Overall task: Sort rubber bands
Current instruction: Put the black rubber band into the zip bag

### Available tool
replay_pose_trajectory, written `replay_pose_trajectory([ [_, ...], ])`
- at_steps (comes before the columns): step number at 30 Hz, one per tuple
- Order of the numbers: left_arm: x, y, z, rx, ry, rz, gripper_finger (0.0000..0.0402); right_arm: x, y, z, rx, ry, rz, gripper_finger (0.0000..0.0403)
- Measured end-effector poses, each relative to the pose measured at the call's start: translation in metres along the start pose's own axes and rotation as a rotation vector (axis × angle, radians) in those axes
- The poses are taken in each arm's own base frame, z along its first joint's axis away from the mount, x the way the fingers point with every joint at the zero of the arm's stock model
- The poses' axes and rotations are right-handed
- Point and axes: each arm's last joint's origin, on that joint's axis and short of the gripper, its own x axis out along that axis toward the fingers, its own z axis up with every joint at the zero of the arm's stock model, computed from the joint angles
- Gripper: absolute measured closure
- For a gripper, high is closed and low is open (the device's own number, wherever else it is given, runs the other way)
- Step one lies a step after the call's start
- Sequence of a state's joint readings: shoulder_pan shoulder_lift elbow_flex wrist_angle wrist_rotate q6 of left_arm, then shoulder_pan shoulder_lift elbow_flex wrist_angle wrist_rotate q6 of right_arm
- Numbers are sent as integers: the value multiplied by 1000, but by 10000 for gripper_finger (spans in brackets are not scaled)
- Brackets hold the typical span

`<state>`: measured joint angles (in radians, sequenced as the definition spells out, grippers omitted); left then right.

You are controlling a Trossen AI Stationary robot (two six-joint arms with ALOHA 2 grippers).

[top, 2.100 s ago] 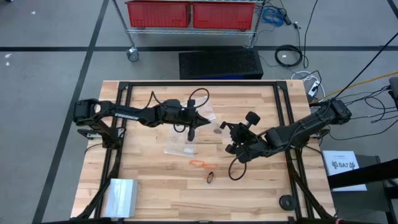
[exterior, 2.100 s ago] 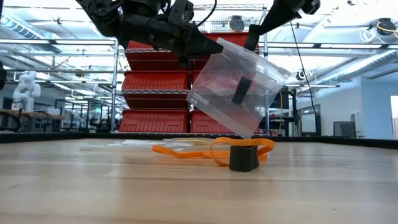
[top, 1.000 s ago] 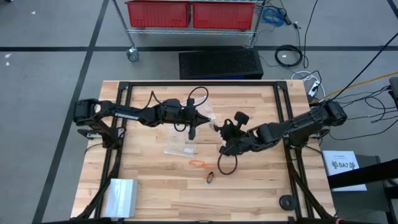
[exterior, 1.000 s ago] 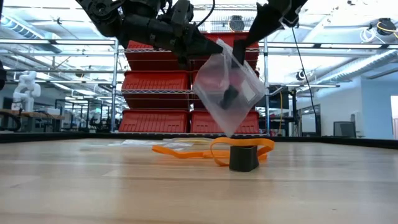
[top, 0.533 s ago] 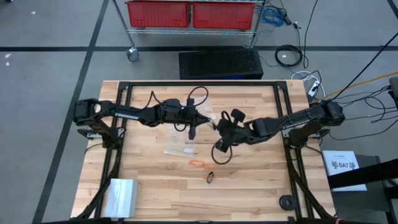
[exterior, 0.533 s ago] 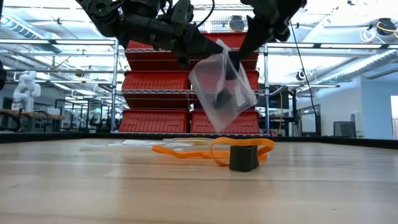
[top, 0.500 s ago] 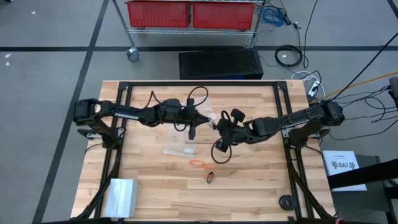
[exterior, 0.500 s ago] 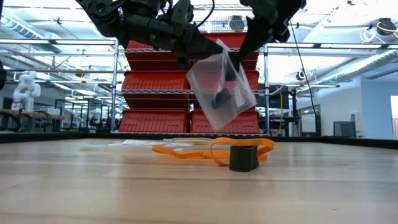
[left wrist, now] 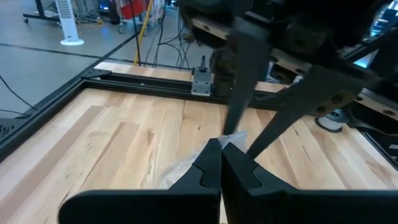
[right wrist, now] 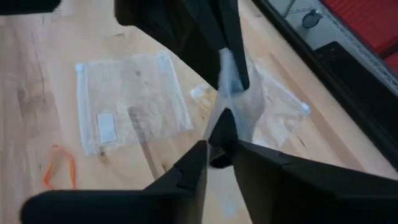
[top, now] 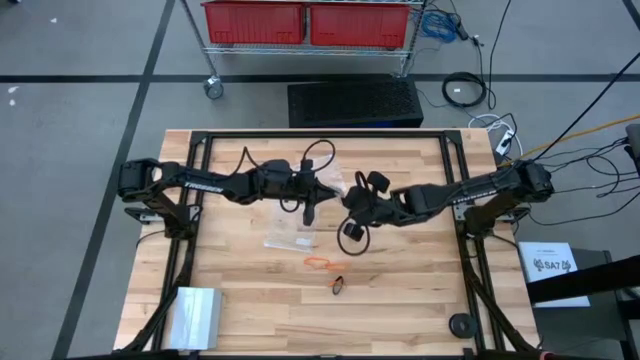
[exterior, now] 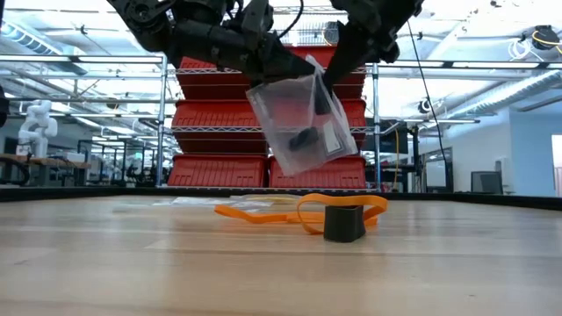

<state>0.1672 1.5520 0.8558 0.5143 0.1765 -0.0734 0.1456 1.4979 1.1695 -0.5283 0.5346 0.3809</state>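
A clear plastic bag (exterior: 294,123) hangs in the air above the table's middle, and a small dark thing (exterior: 303,138) shows through its wall. My left gripper (left wrist: 221,148), reaching in from the table's left, is shut on the bag's top. My right gripper (right wrist: 222,138) has come from the right and is slightly open at the same top edge, right beside the left fingertips. Orange rubber bands (top: 320,262) and a black rubber band (top: 338,285) lie flat on the wood nearer the near edge; they also show in the low view as orange bands (exterior: 263,212) and a black band (exterior: 344,221). My left gripper pinches the bag's top edge (left wrist: 235,137) between its two fingers, coming level from the table's left. The bag is lifted clear and hangs tilted below the fingers. My right gripper meets the same top edge (right wrist: 227,112) slanting down from the table's right. Its fingertips are opening at the edge, and the tips themselves hide whether any layer is between them.
Two more clear bags lie flat on the wood, one (right wrist: 127,106) nearer and one (right wrist: 280,102) farther. A black cable loop (top: 350,232) hangs under my right wrist. A shiny box (top: 195,315) sits at the near left corner. Black frame rails (top: 200,170) border the tabletop.
My right gripper has travelled toward the table's left and a little toward the far edge, up to my left gripper, and reached the bag's top edge. The bag's lower part has swung toward the left and the bag now hangs less tilted.
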Motion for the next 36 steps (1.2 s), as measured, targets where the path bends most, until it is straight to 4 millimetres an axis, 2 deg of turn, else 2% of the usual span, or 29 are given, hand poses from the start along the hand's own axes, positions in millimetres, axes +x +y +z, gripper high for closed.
replay_pose_trajectory([
  [4, 0, -2, 0, 1, 2, -14, 401, 2, -3, -1, 0, 42, 41, 308],
  [8, 0, -3, 0, 1, 4, -36, 402, 1, -6, -3, -10, 81, 56, 301],
  [16, 0, -3, 0, 2, 3, -37, 401, -34, -11, 20, -42, 123, 46, 300],
  [19, 0, -2, 0, 4, 2, -34, 402, -48, -12, 22, -58, 173, 36, 300],
  [22, 0, 1, 0, 7, 1, -24, 402, -54, -9, 6, -51, 260, 12, 300],
  [26, -1, 7, 1, 4, -1, -4, 402, -53, 5, -36, -29, 313, 27, 300],
  [30, -2, 11, 1, 3, -6, 4, 401, -45, 14, -75, 81, 199, 48, 300],
  [33, -2, 11, 2, 4, -12, 3, 401, -33, 16, -94, 157, 90, 71, 299],
  [36, -2, 11, 2, 3, -12, 2, 402, -21, 14, -107, 192, 61, 75, 283],
])
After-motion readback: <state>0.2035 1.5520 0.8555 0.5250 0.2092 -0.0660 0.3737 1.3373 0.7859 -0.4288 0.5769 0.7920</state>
